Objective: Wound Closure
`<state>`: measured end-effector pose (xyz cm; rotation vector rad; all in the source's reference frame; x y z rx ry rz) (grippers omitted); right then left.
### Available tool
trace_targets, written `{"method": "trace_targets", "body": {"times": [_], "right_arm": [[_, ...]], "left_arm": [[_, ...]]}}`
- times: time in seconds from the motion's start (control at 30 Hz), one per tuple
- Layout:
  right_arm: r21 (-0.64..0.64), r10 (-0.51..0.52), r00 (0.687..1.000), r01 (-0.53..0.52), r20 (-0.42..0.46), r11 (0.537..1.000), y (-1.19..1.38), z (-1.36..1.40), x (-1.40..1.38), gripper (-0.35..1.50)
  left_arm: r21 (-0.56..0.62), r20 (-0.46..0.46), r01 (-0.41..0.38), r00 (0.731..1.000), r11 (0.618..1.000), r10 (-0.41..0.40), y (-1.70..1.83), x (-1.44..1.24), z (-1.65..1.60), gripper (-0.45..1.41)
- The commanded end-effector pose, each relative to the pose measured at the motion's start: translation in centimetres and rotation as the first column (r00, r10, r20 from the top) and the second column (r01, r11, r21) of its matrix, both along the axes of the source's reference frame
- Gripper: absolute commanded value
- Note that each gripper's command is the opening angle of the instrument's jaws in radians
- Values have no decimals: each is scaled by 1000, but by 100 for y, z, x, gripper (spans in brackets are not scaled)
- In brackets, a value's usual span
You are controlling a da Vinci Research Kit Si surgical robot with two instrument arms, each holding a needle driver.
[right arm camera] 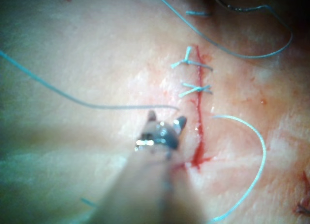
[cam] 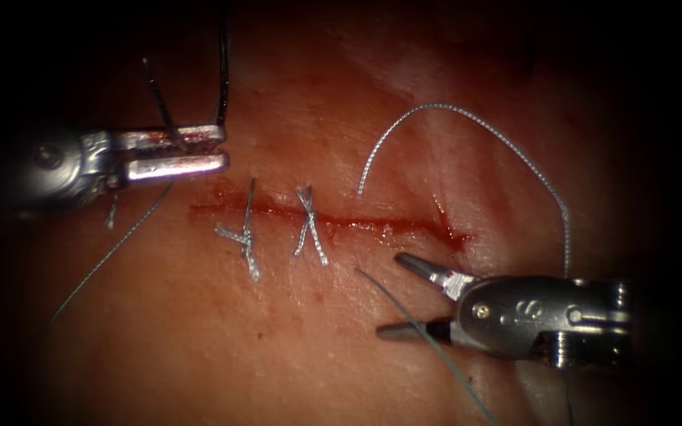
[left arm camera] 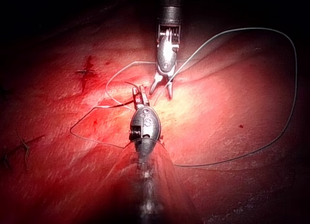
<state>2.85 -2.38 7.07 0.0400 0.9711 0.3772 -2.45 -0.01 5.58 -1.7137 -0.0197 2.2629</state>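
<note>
The tissue (cam: 199, 331), a slab of pale pink pork belly smeared with red fluid, carries a thin horizontal red cut (cam: 404, 226) across its middle. Far left in the endoscope view, the left arm's slim silver tool (cam: 219, 150) reaches in from the side, its jaws nearly together and pinching the dark curved steel needle (cam: 222, 71) close to one end of its curve. The needle rises clear of the tissue above the left part of the cut, and a second dark strand crosses the jaws beside it. A fine grey thread (cam: 112, 252) trails down and to the left from under that tool.

Moving right along the cut, two finished stitches of pale braided thread cross it: the first stitch (cam: 245, 234) knotted just below the line, the second stitch (cam: 309, 225) forming an X over it. The right stretch of the cut lies unstitched, with red fluid (cam: 455, 237) pooled at its end.

Further right, a loose pale braided thread (cam: 467, 114) arches above the cut and drops toward the right arm's silver tool (cam: 395, 296). That tool sits below the cut's right end, jaws spread wide and gripping nothing, a thin grey strand (cam: 428, 343) passing in front of the lower jaw.
</note>
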Motion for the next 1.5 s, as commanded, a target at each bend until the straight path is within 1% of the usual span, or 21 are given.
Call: {"method": "trace_targets", "body": {"times": [0.03, 0.23, 0.27, 0.3, 0.33, 0.37, 0.43, 0.5, 0.6, 0.63, 0.67, 0.77, 0.93, 1.13, 1.3, 1.5], "right_arm": [[1, -2, 1000, 2, -12, 1000, 0, 5, 15, 116], [6, -2, 1000, 3, -31, 1000, 3, 7, 36, 111], [8, -4, 999, 4, -36, 1000, 4, 8, 39, 103], [11, -12, 999, 12, -45, 1000, 4, 8, 40, 83], [27, -53, 996, 55, -73, 998, 3, 9, 39, -13], [28, -64, 995, 66, -83, 997, 2, 9, 36, -35], [34, -81, 994, 84, -77, 996, 2, 8, 28, -35], [38, -99, 992, 102, -75, 994, -2, 4, 11, -35], [53, -91, 993, 96, -79, 994, -9, -3, -7, -35], [51, -80, 994, 84, -72, 995, -13, -8, -15, -35], [48, -67, 996, 70, -65, 996, -22, -19, -26, -35], [56, -73, 995, 77, -72, 995, -37, -37, -37, -35], [56, -99, 991, 104, -86, 993, -67, -74, -42, -35], [54, -119, 988, 125, -96, 991, -95, -110, -35, -35], [57, -120, 988, 126, -98, 990, -97, -118, -35, -35], [68, -147, 983, 155, -113, 986, -100, -130, -45, -35]], "left_arm": [[-1, 1, 0, 1000, 1000, 0, -2, -5, 6, -45], [-1, 2, -1, 1000, 1000, 1, -2, -4, 7, -45], [-1, 2, -1, 1000, 1000, 1, -2, -4, 7, -45], [-1, 2, -1, 1000, 1000, 1, -2, -4, 7, -45], [-1, 2, -1, 1000, 1000, 1, -2, -4, 7, -45], [-1, 2, -1, 1000, 1000, 1, -2, -4, 6, -45], [-1, 2, -2, 1000, 1000, 2, -2, -3, 6, -45], [-1, 2, -2, 1000, 1000, 2, -2, -3, 6, -45], [-1, 2, -2, 1000, 1000, 2, -2, -3, 6, -45], [-1, 2, -2, 1000, 1000, 2, -2, -3, 6, -45], [-1, 2, -2, 1000, 1000, 2, -2, -3, 6, -45], [-1, 2, -1, 1000, 1000, 1, -2, -4, 7, -45], [-1, 1, -1, 1000, 1000, 1, -2, -5, 7, -45], [-2, 1, -1, 1000, 1000, 1, -2, -5, 7, -45], [-2, 1, 0, 1000, 1000, 0, -2, -5, 7, -45], [-2, 1, -1, 1000, 1000, 1, -2, -5, 7, -45]]}}
